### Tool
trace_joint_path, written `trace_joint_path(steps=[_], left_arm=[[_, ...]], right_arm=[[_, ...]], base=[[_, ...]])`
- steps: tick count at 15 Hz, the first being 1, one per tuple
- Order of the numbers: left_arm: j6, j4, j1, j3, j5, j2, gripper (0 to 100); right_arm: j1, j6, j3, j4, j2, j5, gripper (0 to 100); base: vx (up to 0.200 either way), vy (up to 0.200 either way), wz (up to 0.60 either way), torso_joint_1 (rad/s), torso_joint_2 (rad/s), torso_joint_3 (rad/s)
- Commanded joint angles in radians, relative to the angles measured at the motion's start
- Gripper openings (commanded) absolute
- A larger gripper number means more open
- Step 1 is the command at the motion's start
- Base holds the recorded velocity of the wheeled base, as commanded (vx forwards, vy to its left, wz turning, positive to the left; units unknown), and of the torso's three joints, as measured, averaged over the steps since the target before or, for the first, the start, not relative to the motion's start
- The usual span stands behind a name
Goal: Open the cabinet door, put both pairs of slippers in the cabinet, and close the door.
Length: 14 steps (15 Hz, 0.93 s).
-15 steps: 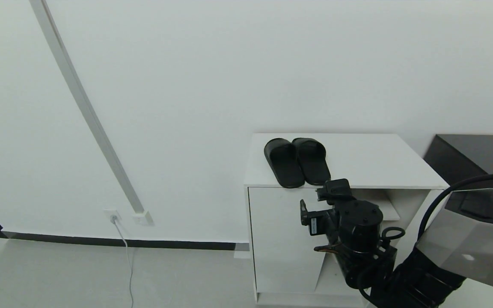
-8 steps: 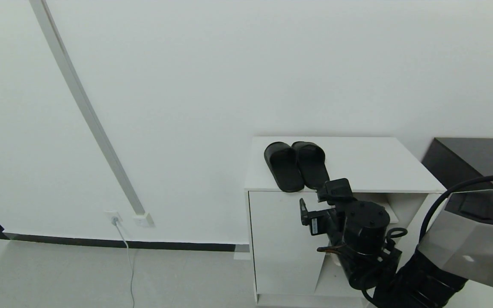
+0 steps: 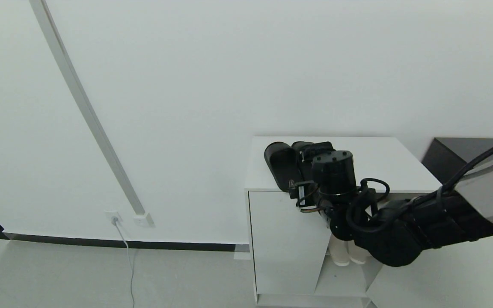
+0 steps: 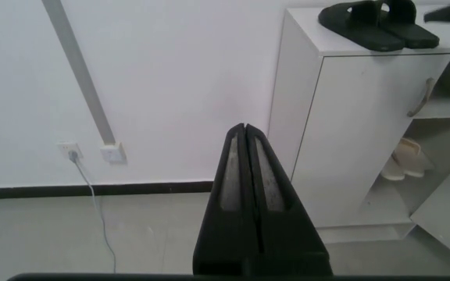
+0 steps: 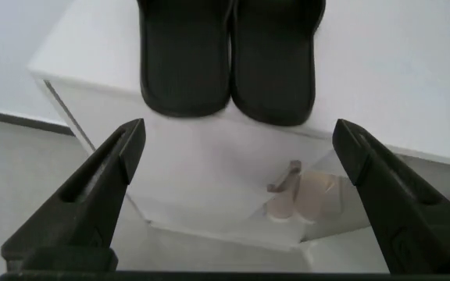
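– At the front left corner of the cabinet [image 3: 370,162] top lie the black slippers [image 3: 281,164], side by side and touching, their near ends right at the front edge; where does the right gripper [image 5: 238,136] stand?

– Just above and in front of them, fingers spread wide, wide enough to straddle the pair; nothing is in it.

– And the left gripper [image 4: 244,131]?

– Low and well off to the cabinet's left side, its fingers pressed flat together, holding nothing; I judge it has no part in this grasp.

– The cabinet itself?

– The right door [image 3: 435,278] is swung open; the left door [image 3: 285,239] is closed, its handle [image 5: 283,178] at the inner edge; the pale slippers [image 3: 349,254] are already on a lower shelf inside. So one pair is home, and the black pair and the door remain.

– What could go wrong?

– Several things, I think; if the fingers come down off-centre they may catch one slipper and nudge the other over the front edge or the left edge, so close are they to that corner; soft soles may buckle and slip under a squeeze, parting the pair; on the way down the arm could knock the handle or the open door; and the shelf holding the pale pair leaves little room, so the black pair could shove them about.
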<state>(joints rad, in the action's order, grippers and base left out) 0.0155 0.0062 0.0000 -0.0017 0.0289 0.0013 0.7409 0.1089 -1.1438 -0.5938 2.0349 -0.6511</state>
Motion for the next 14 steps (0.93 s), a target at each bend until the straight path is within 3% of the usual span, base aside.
trace_joint_path(steps=[1, 8, 11, 14], left_arm=[[0.0, 0.0, 0.0, 0.0, 0.0, 0.0, 0], [0.0, 0.0, 0.0, 0.0, 0.0, 0.0, 0], [-0.002, 0.0, 0.0, 0.0, 0.0, 0.0, 0], [-0.002, 0.0, 0.0, 0.0, 0.0, 0.0, 0]], right_arm=[[0.008, 0.046, -0.116, 0.103, -0.035, 0.001, 100], [0.037, 0.172, -0.039, 0.184, -0.033, 0.005, 100], [0.032, 0.209, 0.003, 0.167, -0.001, 0.056, 100], [-0.003, 0.201, -0.039, 0.1, 0.087, 0.056, 100]], base=[[0.2, 0.0, 0.0, 0.007, 0.01, 0.002], [0.2, 0.0, 0.0, 0.005, 0.0, 0.002], [0.0, 0.0, 0.0, 0.0, 0.0, 0.0], [0.0, 0.0, 0.0, 0.0, 0.0, 0.0]])
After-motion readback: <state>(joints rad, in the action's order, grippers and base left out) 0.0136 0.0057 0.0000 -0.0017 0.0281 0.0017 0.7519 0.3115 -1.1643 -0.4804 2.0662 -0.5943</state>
